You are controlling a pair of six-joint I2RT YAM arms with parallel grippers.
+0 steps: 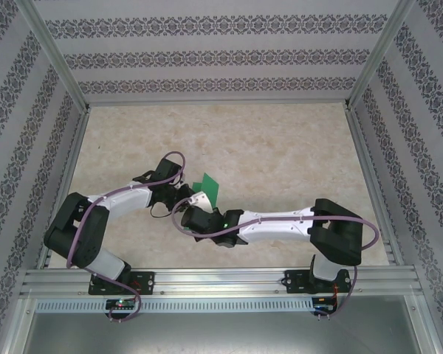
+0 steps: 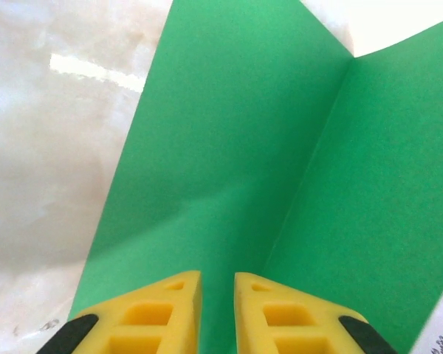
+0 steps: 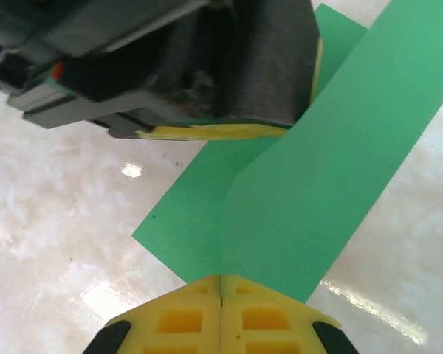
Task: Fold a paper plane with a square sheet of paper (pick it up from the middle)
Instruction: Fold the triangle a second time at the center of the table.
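The square sheet of paper (image 1: 209, 186) is bright green and sits at mid-table between my two grippers. In the left wrist view the sheet (image 2: 229, 147) bends along one crease, with its right part rising. My left gripper (image 2: 218, 284) hovers at its near edge, jaws a narrow gap apart with green showing between them. In the right wrist view my right gripper (image 3: 221, 279) is shut on the near edge of the sheet (image 3: 310, 169), where a fold line starts. The left gripper's yellow finger (image 3: 214, 131) is over the sheet's left side. The paper plane is not finished yet.
The marbled beige tabletop (image 1: 280, 140) spreads out behind the arms. Patterned walls with metal posts (image 1: 369, 140) close in the back and both sides. An aluminium rail (image 1: 221, 279) with both arm bases runs along the near edge.
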